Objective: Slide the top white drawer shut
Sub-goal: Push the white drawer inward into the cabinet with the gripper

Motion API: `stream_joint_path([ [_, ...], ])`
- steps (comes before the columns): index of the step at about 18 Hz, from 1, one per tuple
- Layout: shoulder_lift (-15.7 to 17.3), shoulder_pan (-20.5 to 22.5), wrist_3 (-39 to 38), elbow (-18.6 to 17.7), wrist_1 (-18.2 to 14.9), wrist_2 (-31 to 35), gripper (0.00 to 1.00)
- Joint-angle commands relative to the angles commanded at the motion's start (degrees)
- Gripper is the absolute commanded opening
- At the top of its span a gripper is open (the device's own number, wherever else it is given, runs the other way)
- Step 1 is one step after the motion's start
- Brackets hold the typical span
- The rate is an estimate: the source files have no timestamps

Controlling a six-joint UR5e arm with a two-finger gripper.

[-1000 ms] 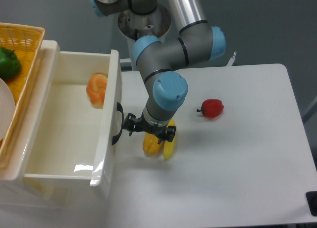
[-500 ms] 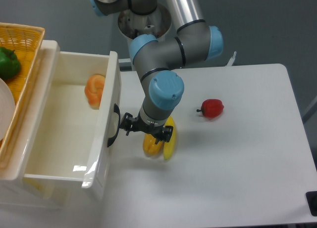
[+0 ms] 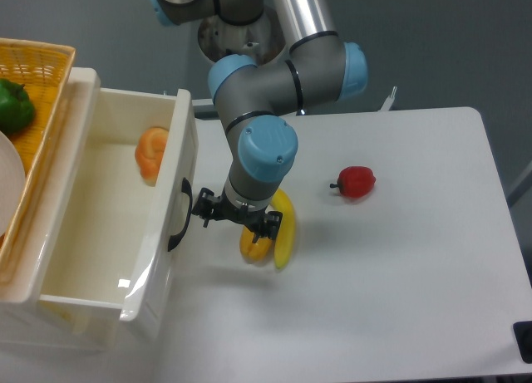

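The top white drawer [image 3: 83, 233] stands pulled out at the left, its panelled front [image 3: 166, 250] facing right with a black curved handle [image 3: 178, 217]. An orange fruit [image 3: 150, 153] lies inside near the front wall. My gripper [image 3: 235, 219] points down just to the right of the drawer front. Its left side is level with the handle and right beside it. The wrist hides the fingertips; the black linkage looks wide, so the gripper reads as open with nothing held.
A yellow banana [image 3: 281, 233] and a second yellow-orange fruit [image 3: 252, 247] lie under the gripper. A red pepper [image 3: 356, 182] sits to the right. The yellow wicker basket [image 3: 37, 63], with a green pepper [image 3: 12, 105], stands behind the drawer at the left.
The drawer front has slid to the left, narrowing the open drawer. My gripper has moved left with it, staying against the handle side. The orange fruit shifted left too.
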Motion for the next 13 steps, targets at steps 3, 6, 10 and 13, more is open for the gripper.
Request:
stream_joint_path([
  [3, 0.2, -0.1, 0.0, -0.1, -0.3, 0.0, 1.0],
  [6, 0.6, -0.8, -0.1, -0.1, -0.4, -0.4, 1.0],
  [10, 1.0, -1.7, -0.1, -0.3, -0.4, -0.4, 1.0],
  [13, 1.0, -2.3, -0.1, -0.4, -0.4, -0.4, 1.0],
])
